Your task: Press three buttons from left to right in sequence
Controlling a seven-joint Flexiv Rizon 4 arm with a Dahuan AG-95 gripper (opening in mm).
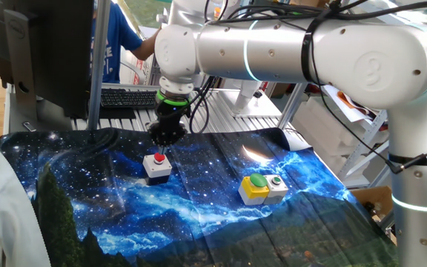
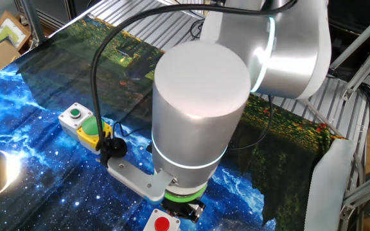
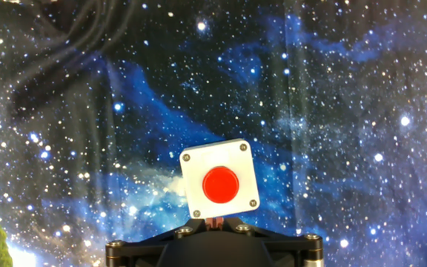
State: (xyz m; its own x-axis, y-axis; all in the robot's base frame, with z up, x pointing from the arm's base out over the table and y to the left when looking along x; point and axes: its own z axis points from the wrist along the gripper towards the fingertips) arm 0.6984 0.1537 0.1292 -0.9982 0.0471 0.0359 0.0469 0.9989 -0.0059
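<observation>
The tabletop (image 1: 213, 222) is covered by a cloth (image 1: 87, 200) printed with a blue starry night sky. The red button (image 1: 159, 157) sits on a grey-white box (image 1: 158, 167) near the middle of the cloth in one fixed view. The large green button (image 1: 258, 181) sits on a yellow box (image 1: 251, 191), well apart from the red button and toward the right of that view. The small green button (image 1: 276, 180) sits on a white box (image 1: 278, 190) that touches the yellow box on its far side from the red button. In the other fixed view the same pair appears at the left, the small green button (image 2: 75, 114) and the large green button (image 2: 92, 125) side by side, and the red button (image 2: 162, 224) lies at the bottom edge beneath the arm (image 2: 204, 115). The hand (image 1: 166, 135) hangs directly above the red button, fingers pointing down, with a small gap visible between its tip and the cap. In the hand view the red button (image 3: 220, 184) is centred on its box just ahead of the hand's dark housing (image 3: 217, 245). The same view shows the fingertips at the near edge of the box, closed together. A keyboard (image 1: 128, 96) lies beyond the cloth.
</observation>
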